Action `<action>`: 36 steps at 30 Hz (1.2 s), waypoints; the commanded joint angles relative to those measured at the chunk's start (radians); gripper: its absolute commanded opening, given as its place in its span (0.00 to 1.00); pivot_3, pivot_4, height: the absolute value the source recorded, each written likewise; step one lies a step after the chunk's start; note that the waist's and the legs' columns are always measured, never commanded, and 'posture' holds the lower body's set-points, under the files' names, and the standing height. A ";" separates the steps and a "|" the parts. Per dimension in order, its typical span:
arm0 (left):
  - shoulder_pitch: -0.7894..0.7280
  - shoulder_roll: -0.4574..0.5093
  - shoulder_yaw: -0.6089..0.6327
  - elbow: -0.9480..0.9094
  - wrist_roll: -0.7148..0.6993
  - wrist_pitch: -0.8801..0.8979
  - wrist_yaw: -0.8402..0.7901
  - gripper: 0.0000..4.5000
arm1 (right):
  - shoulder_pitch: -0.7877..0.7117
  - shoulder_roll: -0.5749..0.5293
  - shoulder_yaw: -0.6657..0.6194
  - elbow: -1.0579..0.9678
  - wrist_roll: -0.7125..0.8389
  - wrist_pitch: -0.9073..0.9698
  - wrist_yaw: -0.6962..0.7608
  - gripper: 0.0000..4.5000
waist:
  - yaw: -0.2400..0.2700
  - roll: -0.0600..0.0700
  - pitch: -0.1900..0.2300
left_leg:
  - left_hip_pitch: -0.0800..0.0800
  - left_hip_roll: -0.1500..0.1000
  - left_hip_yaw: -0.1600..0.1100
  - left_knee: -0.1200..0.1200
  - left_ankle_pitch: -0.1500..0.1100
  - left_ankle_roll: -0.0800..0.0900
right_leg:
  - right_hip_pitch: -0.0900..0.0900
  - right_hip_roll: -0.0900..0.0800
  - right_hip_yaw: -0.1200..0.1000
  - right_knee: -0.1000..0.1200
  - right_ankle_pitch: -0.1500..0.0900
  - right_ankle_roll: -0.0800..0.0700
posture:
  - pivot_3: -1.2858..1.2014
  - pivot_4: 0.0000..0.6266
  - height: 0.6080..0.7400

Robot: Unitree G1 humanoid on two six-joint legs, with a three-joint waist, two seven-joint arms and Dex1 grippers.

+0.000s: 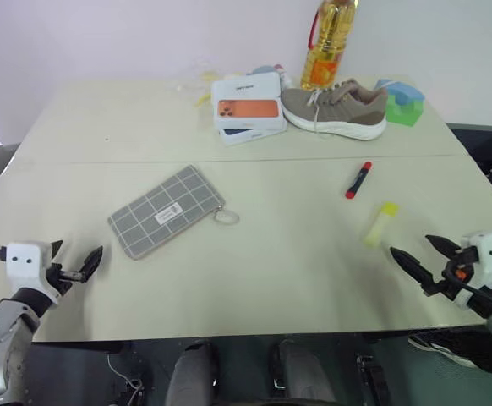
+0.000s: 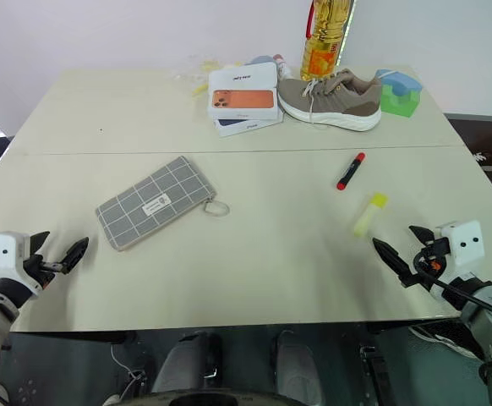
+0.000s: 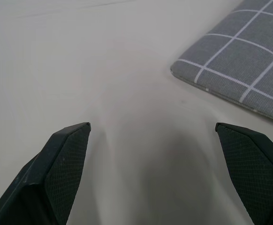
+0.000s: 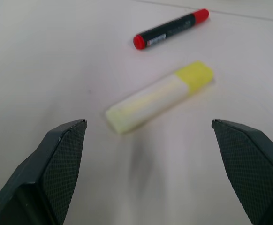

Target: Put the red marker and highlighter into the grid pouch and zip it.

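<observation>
in the left eye view, the grid pouch (image 1: 166, 211) is seen lying flat on the counter (image 1: 271, 262), left of the middle, with its ring zipper pull (image 1: 226, 216) at its right end. the red marker (image 1: 358, 179) is laid on the right part of the counter, and the highlighter (image 1: 380, 223) is just in front of it, not touching. the left tool (image 1: 75, 262) is held at the near left edge with its fingers spread wide, nothing in it. the right tool (image 1: 423, 255) is held at the near right edge, spread wide too, nothing in it. at the far side, two phone boxes (image 1: 247, 107), a shoe (image 1: 335, 107), an oil bottle (image 1: 326, 42) and green and blue blocks (image 1: 403, 102) are seen.

in the left wrist view, a corner of the pouch is seen past the spread fingers (image 3: 61, 168).

in the right wrist view, the highlighter and the marker are seen lying past the spread fingers (image 4: 56, 164).
</observation>
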State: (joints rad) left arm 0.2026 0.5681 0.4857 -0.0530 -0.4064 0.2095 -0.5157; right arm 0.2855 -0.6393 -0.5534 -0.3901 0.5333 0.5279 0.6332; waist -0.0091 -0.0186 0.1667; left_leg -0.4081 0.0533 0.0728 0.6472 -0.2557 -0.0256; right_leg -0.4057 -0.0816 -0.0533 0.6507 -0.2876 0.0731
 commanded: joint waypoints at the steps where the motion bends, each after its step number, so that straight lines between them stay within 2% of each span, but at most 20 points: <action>1: -0.017 0.002 0.005 -0.010 -0.005 0.000 -0.007 1.00 | -0.015 -0.001 0.000 -0.053 0.015 0.014 -0.022 0.98 | 0.000 0.000 0.000 | 0.000 0.000 0.000 0.000 0.000 0.000 | 0.000 0.000 0.000 0.000 0.000 0.000 | 0.52 0.24 1.00; 11: -0.043 -0.018 -0.011 -0.004 0.032 -0.032 0.004 1.00 | -0.135 -0.010 0.078 -0.118 0.053 0.074 -0.053 0.98 | -0.003 0.000 0.000 | 0.000 0.000 0.000 0.000 0.000 0.000 | 0.000 0.001 0.000 0.000 0.001 0.003 | 0.52 0.24 1.00; 14: -0.039 -0.039 -0.019 -0.024 0.042 -0.062 0.007 1.00 | -0.248 0.009 0.192 -0.168 0.071 0.102 -0.070 0.98 | -0.005 0.000 0.000 | 0.000 0.000 0.000 0.000 0.000 0.000 | 0.000 0.001 0.000 0.000 0.001 0.003 | 0.52 0.24 1.00; 17: -0.021 -0.062 -0.048 -0.045 0.054 -0.092 -0.001 1.00 | -0.395 0.059 0.372 -0.154 0.008 0.139 -0.128 0.78 | -0.007 0.000 0.000 | 0.000 0.000 0.000 0.000 0.000 0.000 | 0.000 0.001 0.000 0.001 0.002 0.003 | 0.52 0.24 1.00; 19: -0.017 -0.074 -0.078 -0.052 0.073 -0.110 -0.007 1.00 | -0.490 0.109 0.513 -0.106 -0.080 0.139 -0.175 0.56 | -0.005 -0.001 0.000 | 0.000 0.000 0.000 0.000 0.000 0.000 | -0.001 0.001 0.000 0.001 0.002 0.003 | 0.52 0.24 1.00; 22: -0.025 -0.082 -0.099 -0.050 0.082 -0.123 -0.007 1.00 | -0.589 0.219 0.630 -0.024 -0.144 0.126 -0.234 0.19 | -0.001 -0.001 -0.001 | -0.001 0.000 0.000 0.000 0.000 0.000 | -0.001 0.001 0.000 0.002 0.002 0.003 | 0.52 0.24 1.00; 24: -0.034 -0.077 -0.106 -0.041 0.088 -0.134 -0.014 1.00 | -0.645 0.282 0.697 0.056 -0.201 0.107 -0.260 0.01 | 0.000 -0.001 -0.001 | -0.001 -0.001 0.000 0.000 0.000 0.000 | -0.002 0.000 -0.001 0.002 0.002 0.003 | 0.52 0.24 1.00; 31: -0.053 -0.067 -0.115 -0.023 0.097 -0.158 -0.036 1.00 | -0.829 0.455 0.878 0.346 -0.359 0.015 -0.269 0.01 | -0.008 -0.001 -0.001 | -0.001 -0.001 0.001 0.001 0.000 0.000 | -0.002 0.000 -0.001 0.003 0.002 0.004 | 0.52 0.24 1.00; 36: -0.033 -0.069 -0.127 -0.058 0.089 -0.165 -0.068 1.00 | -0.972 0.587 0.907 0.594 -0.431 -0.068 -0.283 0.01 | -0.012 -0.001 -0.001 | -0.001 -0.001 0.002 0.000 0.000 0.000 | -0.003 0.001 -0.001 0.005 0.003 0.004 | 0.52 0.24 1.00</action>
State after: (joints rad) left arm 0.1597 0.4895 0.3648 -0.0721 -0.3140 0.0609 -0.5703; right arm -0.6535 -0.0754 0.3557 0.1781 0.1213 0.5068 0.3577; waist -0.0213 -0.0198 0.1661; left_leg -0.4093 0.0526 0.0750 0.6475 -0.2556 -0.0254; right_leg -0.4092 -0.0805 -0.0543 0.6562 -0.2851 0.0768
